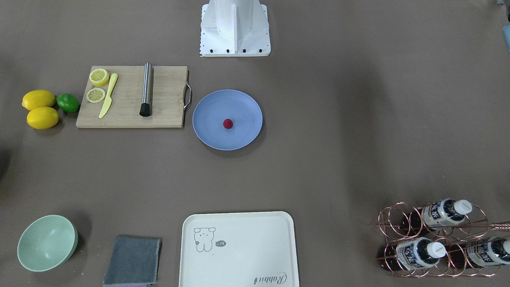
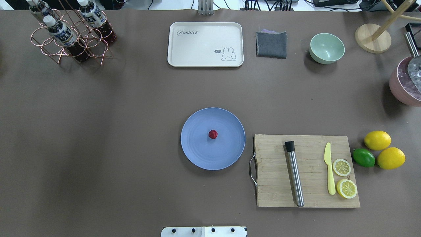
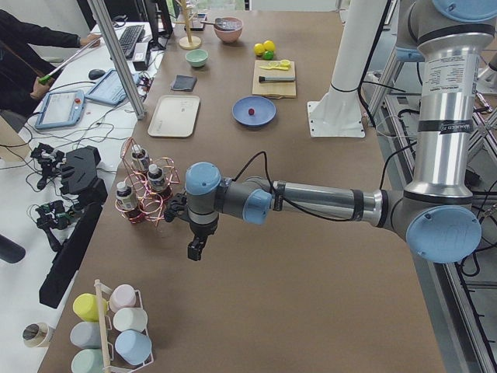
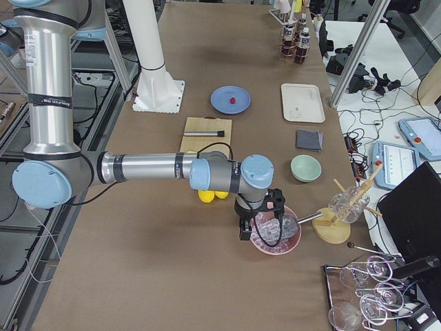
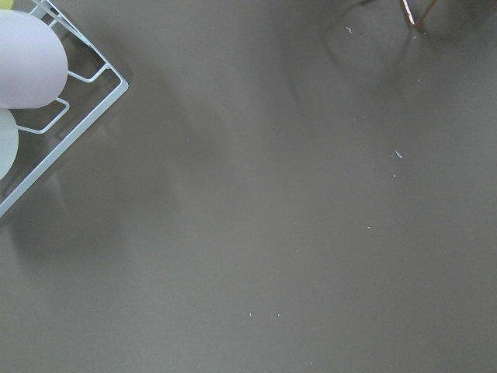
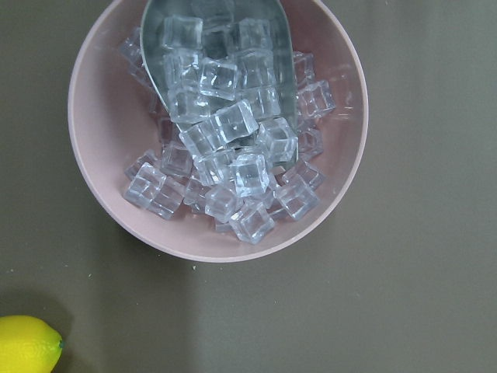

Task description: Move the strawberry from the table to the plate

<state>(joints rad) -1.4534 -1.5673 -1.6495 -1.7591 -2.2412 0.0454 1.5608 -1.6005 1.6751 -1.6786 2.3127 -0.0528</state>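
Sitting at the centre of the blue-grey plate (image 2: 197, 154), the strawberry (image 2: 213, 134) is already where the task wants it. It lies well inside the rim, so I judge it has little chance of rolling back onto the desk (image 2: 115, 131). The plate lies flat in the middle of the desk, just beside the handle end of the wooden cutting board (image 2: 273, 171).

Both arms are stretched towards opposite ends of the desk, well apart from the plate, and neither enters the overhead or front-facing view. That looks like a parked pose, chosen to leave the plate and fruit unobstructed. The left end effector (image 3: 194, 250) points down over bare desk, near the drink bottles (image 3: 155, 180), and its wrist camera shows mostly plain surface. The right end effector (image 4: 243, 233) hangs above the pink bowl (image 6: 97, 101) heaped with ice cubes (image 6: 233, 155), which fills its wrist camera's view.

Only the side cameras show either end effector, but the fingers are spread wide on both.

Judging by how things lie, the placing appears done and no further move on the fruit is called for.
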